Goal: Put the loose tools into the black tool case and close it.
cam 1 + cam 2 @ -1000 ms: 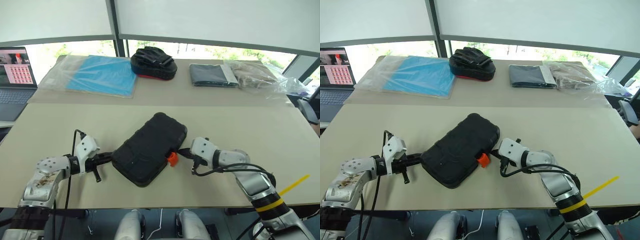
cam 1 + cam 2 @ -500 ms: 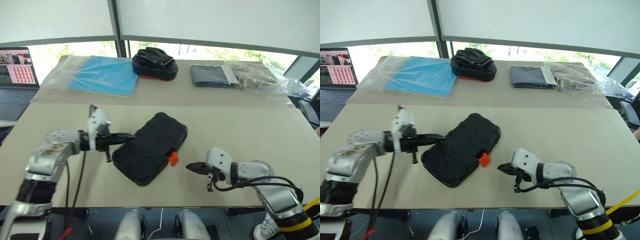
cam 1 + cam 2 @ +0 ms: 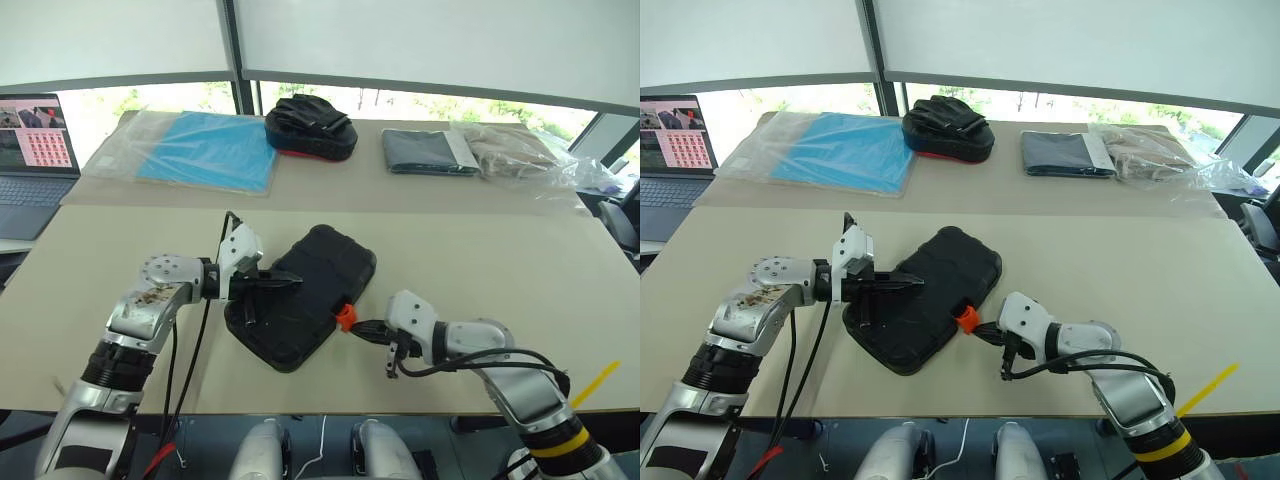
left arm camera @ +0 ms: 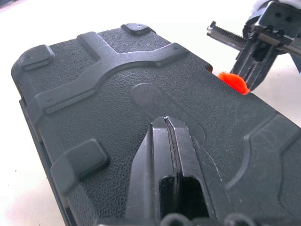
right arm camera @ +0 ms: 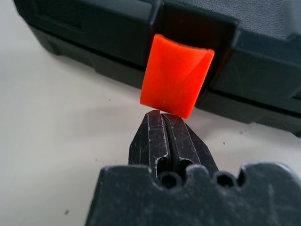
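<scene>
The black tool case (image 3: 300, 295) lies shut and slantwise in the middle of the table, its orange latch (image 3: 345, 317) on the near right side. My left gripper (image 3: 293, 283) is shut and empty, and its fingertips (image 4: 165, 123) rest on the textured lid. My right gripper (image 3: 358, 328) is also shut and empty. Its tip (image 5: 161, 115) sits just under the lower edge of the orange latch (image 5: 176, 75), which stands out from the case's side. The loose tools are out of view.
On the far table are a blue sheet in clear plastic (image 3: 205, 150), a black and red soft bag (image 3: 308, 128), a folded dark cloth (image 3: 430, 150) and a crumpled plastic bag (image 3: 520, 150). A laptop (image 3: 30, 150) stands at far left.
My left gripper rose from the case's left end and swung right onto the lid. My right gripper pulled away from the latch, then came back to it.
</scene>
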Controlling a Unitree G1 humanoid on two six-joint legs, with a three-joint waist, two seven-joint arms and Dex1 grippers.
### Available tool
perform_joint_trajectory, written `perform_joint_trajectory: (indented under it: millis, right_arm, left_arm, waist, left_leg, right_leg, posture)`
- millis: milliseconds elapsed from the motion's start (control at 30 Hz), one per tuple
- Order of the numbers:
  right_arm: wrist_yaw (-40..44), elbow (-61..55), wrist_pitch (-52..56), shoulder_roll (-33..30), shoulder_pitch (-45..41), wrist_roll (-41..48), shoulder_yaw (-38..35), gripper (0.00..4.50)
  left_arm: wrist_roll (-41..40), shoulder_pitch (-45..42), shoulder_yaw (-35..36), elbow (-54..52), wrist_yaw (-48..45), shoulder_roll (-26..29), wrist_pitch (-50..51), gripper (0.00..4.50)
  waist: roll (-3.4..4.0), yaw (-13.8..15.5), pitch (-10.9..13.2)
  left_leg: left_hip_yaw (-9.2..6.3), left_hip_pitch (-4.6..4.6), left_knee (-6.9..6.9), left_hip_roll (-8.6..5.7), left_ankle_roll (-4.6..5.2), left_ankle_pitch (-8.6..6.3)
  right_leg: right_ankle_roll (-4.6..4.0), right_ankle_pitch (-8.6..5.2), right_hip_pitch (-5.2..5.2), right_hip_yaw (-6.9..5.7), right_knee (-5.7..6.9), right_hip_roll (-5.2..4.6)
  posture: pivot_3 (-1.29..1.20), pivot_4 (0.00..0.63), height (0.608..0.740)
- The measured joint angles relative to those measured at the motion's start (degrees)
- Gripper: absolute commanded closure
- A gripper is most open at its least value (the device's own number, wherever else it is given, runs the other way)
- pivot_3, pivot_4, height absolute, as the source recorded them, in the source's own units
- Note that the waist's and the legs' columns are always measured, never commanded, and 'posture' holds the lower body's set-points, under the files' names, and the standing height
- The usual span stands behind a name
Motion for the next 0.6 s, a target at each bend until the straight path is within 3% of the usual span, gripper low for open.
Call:
perform_joint_trajectory:
  millis: [600]
  right_arm:
    - [-0.36, 5.62, 0.47, 4.9, -5.83, -1.18, 1.48, 4.45]
  left_arm:
    - [2.83, 0.4, -0.15, 0.9, -0.16, 0.05, -3.04, 4.5]
  waist:
    - [0.01, -0.77, 0.0]
  left_leg:
    - [-0.02, 0.08, 0.07, 0.04, 0.0, 0.0]
  right_leg:
    - [-0.05, -0.02, 0.0, 0.0, 0.17, 0.07]
  posture:
    - [0.0, 0.15, 0.74]
